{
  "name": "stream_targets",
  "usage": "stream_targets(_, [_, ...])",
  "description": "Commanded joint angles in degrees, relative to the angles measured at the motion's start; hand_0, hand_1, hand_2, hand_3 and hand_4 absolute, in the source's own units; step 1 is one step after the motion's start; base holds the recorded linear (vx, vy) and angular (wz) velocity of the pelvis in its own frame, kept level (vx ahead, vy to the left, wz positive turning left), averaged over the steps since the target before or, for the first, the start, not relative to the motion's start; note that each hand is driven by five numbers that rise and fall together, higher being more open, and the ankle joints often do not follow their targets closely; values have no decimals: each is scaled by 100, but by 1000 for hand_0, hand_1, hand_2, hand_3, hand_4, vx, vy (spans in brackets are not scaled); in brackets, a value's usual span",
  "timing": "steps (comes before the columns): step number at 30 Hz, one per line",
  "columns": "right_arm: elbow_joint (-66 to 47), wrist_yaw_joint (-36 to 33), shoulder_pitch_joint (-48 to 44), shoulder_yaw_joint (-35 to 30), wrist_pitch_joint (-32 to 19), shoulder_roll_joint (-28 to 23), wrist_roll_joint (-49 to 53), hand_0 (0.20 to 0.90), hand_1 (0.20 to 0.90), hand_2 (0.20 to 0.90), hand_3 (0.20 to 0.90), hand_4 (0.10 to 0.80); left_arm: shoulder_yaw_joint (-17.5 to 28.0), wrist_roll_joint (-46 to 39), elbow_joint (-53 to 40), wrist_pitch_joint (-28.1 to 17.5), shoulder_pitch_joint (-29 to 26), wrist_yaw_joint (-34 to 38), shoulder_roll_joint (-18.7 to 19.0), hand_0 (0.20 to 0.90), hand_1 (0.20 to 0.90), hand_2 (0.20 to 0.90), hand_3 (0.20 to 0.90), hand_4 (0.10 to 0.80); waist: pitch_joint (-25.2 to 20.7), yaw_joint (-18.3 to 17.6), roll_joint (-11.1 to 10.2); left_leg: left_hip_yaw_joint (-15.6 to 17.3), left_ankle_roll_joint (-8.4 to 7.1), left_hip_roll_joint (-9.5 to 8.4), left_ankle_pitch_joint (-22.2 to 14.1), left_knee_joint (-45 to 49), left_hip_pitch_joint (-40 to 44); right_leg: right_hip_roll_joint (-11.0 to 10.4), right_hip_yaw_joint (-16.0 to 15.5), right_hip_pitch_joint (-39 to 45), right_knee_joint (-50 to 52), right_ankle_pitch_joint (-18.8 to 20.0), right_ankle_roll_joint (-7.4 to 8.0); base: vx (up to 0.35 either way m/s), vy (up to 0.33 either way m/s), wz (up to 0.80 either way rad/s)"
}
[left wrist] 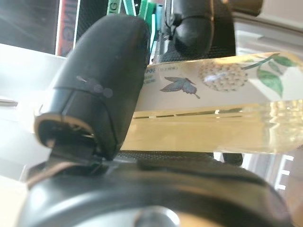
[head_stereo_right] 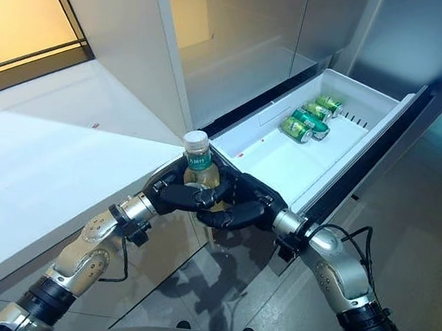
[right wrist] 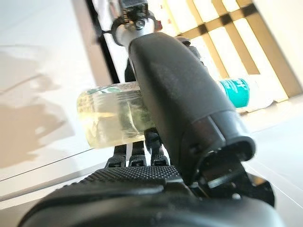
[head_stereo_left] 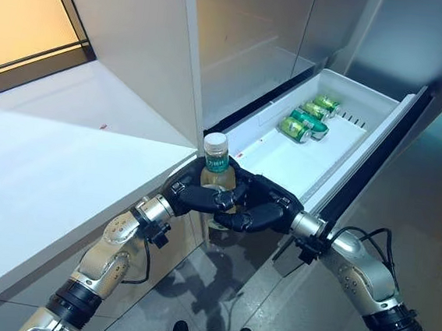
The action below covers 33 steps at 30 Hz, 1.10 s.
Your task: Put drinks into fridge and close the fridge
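A clear bottle (head_stereo_left: 216,163) of pale yellow drink with a white cap and green label stands upright between both hands, just in front of the near corner of the open white fridge drawer (head_stereo_left: 338,165). My left hand (head_stereo_left: 191,194) is curled round its body and my right hand (head_stereo_left: 267,211) is open beside it, fingers overlapping. The left wrist view shows the bottle (left wrist: 222,118) under the thumb (left wrist: 102,80). The right wrist view shows the bottle (right wrist: 111,118) behind that hand's thumb (right wrist: 184,94). Green cans (head_stereo_left: 310,119) lie at the drawer's far end.
A white counter (head_stereo_left: 57,158) runs along the left, its corner touching the drawer's near end. Tall grey fridge panels (head_stereo_left: 257,36) rise behind the drawer. The drawer's dark front (head_stereo_left: 378,161) juts out to the right over grey floor (head_stereo_left: 428,209).
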Motion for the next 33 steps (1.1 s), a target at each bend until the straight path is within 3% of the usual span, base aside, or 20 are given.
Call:
stream_targets(1, [-671,485,-581,438,-79,120,-80,900,900,900,900,800,-28,-262,-675,-1178,-1097,-94,-187,300,300,300,200,100,-466,45,-176,60,380,-443,-665,285,-40,134,160,-292,627,-467,239,0,0,0])
stream_targets(7, [-417,-58,-709,512,73,116,215,900,900,900,900,800,-81,-520,-700,-1539,-1197,8,-183,300,300,300,200,100,-466,29,-193,45,373,-429,-656,260,-24,150,192,-290,621,-459,226,0,0,0])
stream_targets(11, [-376,-607,-764,529,118,379,681,900,900,900,900,800,-119,-633,-686,-1762,-1175,177,-394,300,300,300,200,100,-451,25,-189,49,371,-425,-665,262,-24,151,206,-291,612,-455,231,0,0,0])
stream_targets(14, [-367,-715,-800,550,-12,491,619,900,900,900,900,800,-153,-707,-703,-1755,-1166,201,-499,300,300,300,200,100,-443,24,-189,52,376,-425,-672,263,-26,153,213,-302,617,-455,233,0,0,0])
stream_targets(17, [-434,-992,-960,579,-742,463,-295,900,900,900,900,800,-229,-855,-741,-1672,-1202,313,-608,300,300,300,200,100,-452,7,-178,79,379,-426,-671,259,-30,147,218,-315,598,-434,237,0,0,0])
stream_targets(21, [-468,-1422,-1206,468,-749,447,-578,900,900,900,900,800,-247,-777,-711,-1707,-1257,420,-758,300,300,300,200,100,-441,-4,-176,103,393,-434,-685,270,-18,141,233,-300,584,-420,229,0,0,0])
stream_targets(28, [-395,-2011,-1358,306,-394,615,217,900,900,900,900,800,-226,-693,-796,-1639,-1297,494,-860,300,300,300,200,100,-429,20,-187,120,420,-447,-714,281,-1,131,217,-295,599,-421,236,0,7,-2])
stream_targets(33, [-301,-2110,-1333,301,-543,734,220,900,900,900,900,800,-271,-677,-753,-1569,-1309,441,-866,300,300,300,200,100,-432,22,-184,113,428,-459,-725,296,5,134,226,-289,597,-411,232,0,0,0])
